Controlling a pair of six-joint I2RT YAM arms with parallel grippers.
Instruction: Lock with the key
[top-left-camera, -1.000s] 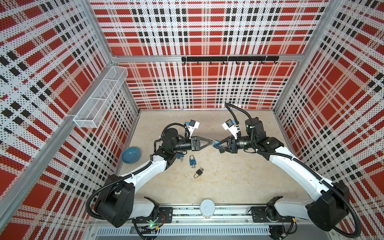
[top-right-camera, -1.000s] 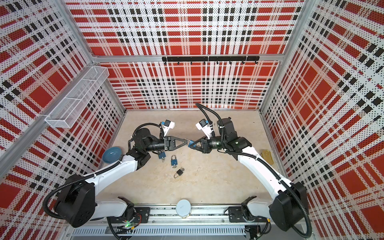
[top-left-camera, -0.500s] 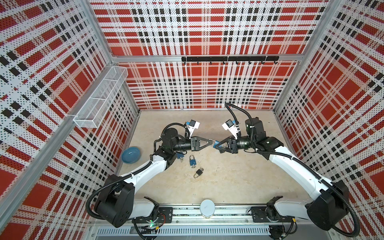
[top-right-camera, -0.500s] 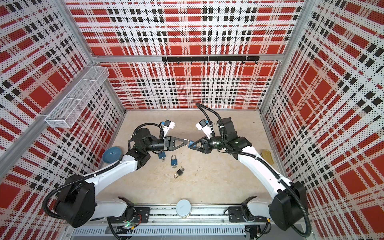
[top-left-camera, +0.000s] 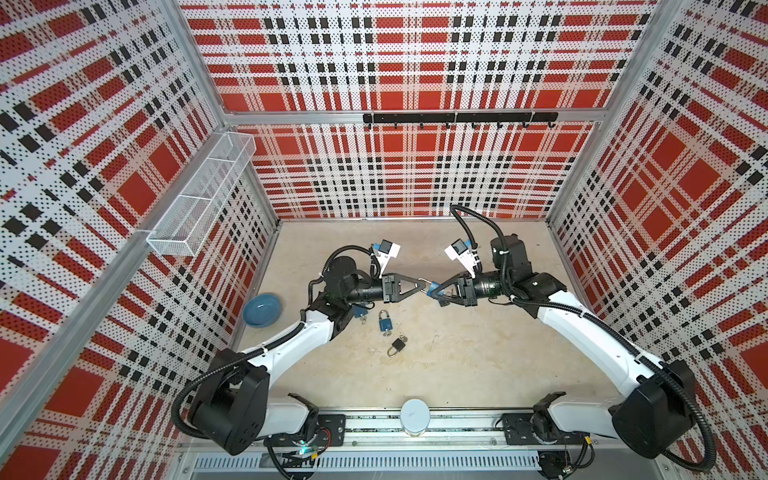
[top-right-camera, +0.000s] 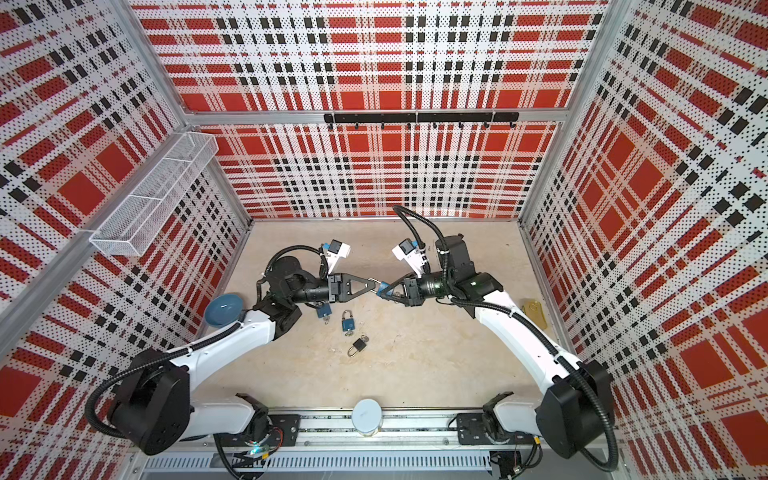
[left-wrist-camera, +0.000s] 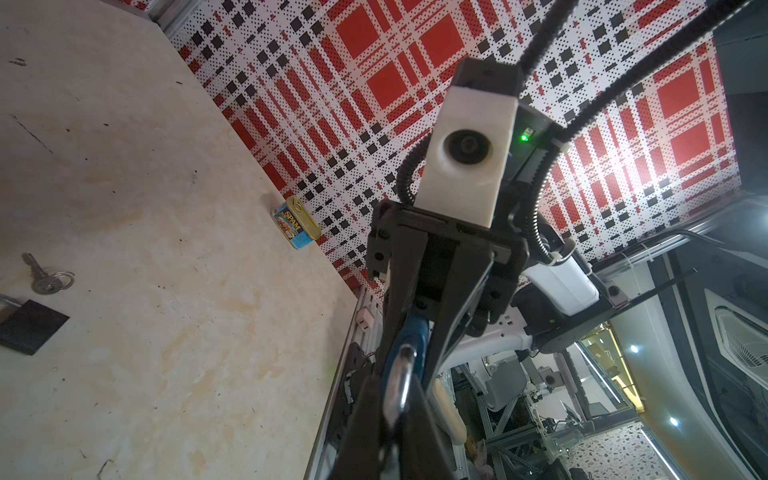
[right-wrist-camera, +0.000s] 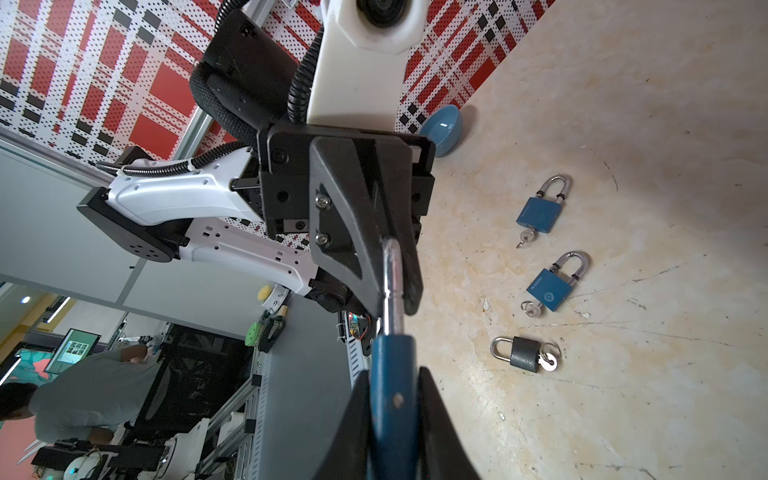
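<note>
Above the middle of the table a blue padlock hangs between both grippers. My right gripper is shut on its blue body. My left gripper is shut on its silver shackle. The held padlock's keyhole end is hidden, and no key shows in it. On the table lie two blue padlocks and a black padlock, each with a key at its base, and another black padlock under my right gripper.
A blue bowl sits by the left wall. A Spam can lies against the right wall. A white mesh basket hangs on the left wall and a black hook rail on the back wall. A white round cap stands on the front rail.
My left gripper's jaws have closed onto the shackle. Both arms and the padlock have stayed nearly where they were.
</note>
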